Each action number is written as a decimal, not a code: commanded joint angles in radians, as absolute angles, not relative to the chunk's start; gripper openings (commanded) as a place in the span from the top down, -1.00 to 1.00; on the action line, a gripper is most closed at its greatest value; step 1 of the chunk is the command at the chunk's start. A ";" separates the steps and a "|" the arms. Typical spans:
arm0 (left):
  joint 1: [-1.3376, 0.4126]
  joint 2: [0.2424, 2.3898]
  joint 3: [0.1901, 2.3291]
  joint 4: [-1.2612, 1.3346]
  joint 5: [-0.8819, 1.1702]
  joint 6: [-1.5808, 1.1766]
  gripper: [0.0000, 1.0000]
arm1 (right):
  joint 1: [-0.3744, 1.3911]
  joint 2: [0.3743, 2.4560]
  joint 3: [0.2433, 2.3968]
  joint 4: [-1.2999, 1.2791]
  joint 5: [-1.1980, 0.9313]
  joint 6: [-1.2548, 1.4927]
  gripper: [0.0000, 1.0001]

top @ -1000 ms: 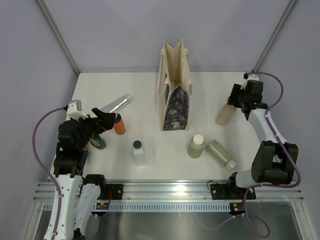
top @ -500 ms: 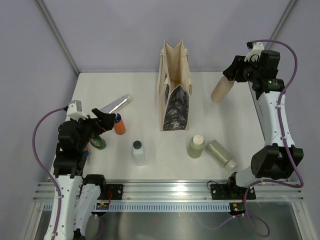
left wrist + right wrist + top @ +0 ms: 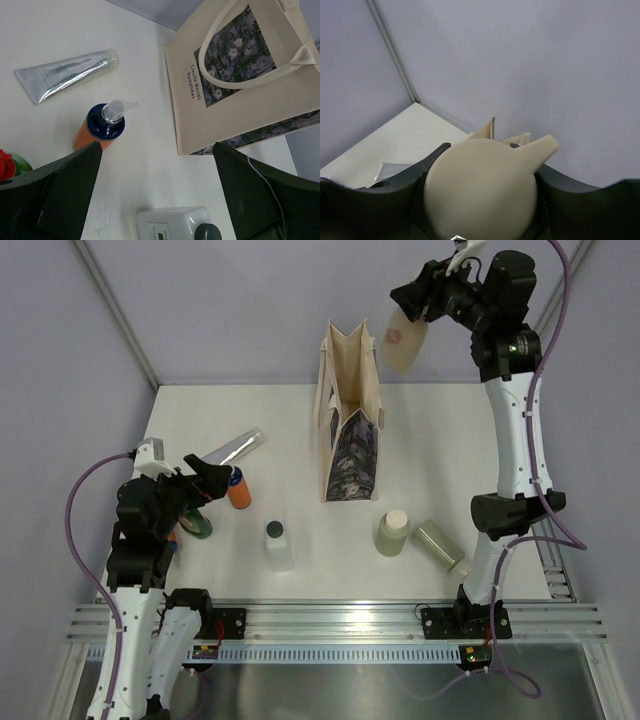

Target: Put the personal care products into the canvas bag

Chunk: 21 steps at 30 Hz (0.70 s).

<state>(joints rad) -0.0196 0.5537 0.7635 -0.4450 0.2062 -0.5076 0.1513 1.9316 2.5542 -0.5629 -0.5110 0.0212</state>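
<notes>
Lilac-grey walls close in a white table point(image 3: 290, 415), and the canvas bag point(image 3: 350, 430) stands upright at its middle with its mouth open to the top, so things can be dropped in from above. My right gripper point(image 3: 422, 306) pinches the beige pump bottle point(image 3: 404, 340) by its neck, jaws pressed on either side. I hold it high because the bag is taller than the bottles. It seems to hang just right of the mouth, not over it yet.

My left gripper point(image 3: 212, 478) hovers well above the table with jaws spread wide, near the orange bottle point(image 3: 100, 127) and silver tube point(image 3: 65, 75), well placed, I judge, for taking one next. Two pale-green cylinders point(image 3: 393, 533) wait on the table near my right base.

On the bag, beside the dark flowered panel, I read "Claude Monet Nymphéas". A reddish mark on the pump bottle and the tube's print are too small to read.
</notes>
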 commanded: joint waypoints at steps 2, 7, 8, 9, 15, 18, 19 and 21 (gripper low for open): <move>-0.018 0.552 0.825 -0.436 0.222 -0.515 -0.98 | 0.264 1.985 2.664 -0.375 -0.456 0.034 1.00; -0.018 0.542 0.839 -0.472 0.204 -0.514 -0.98 | 0.324 2.069 2.708 -0.311 -0.419 0.029 1.00; -0.018 0.540 0.841 -0.477 0.203 -0.512 -0.98 | 0.327 2.075 2.695 -0.302 -0.413 0.029 1.00; -0.018 0.534 0.839 -0.482 0.195 -0.514 -0.98 | 0.327 2.086 2.688 -0.299 -0.413 0.022 1.00; -0.018 0.526 0.833 -0.489 0.193 -0.514 -0.98 | 0.327 2.118 2.602 -0.291 -0.419 -0.037 1.00; -0.018 0.538 0.836 -0.485 0.201 -0.511 -0.98 | 0.333 2.138 2.548 -0.298 -0.452 -0.061 1.00; -0.018 0.545 0.836 -0.482 0.204 -0.509 -0.98 | 0.334 2.143 2.528 -0.302 -0.466 -0.072 1.00; -0.018 0.549 0.836 -0.469 0.224 -0.506 -0.98 | 0.345 2.155 2.468 -0.321 -0.474 -0.109 1.00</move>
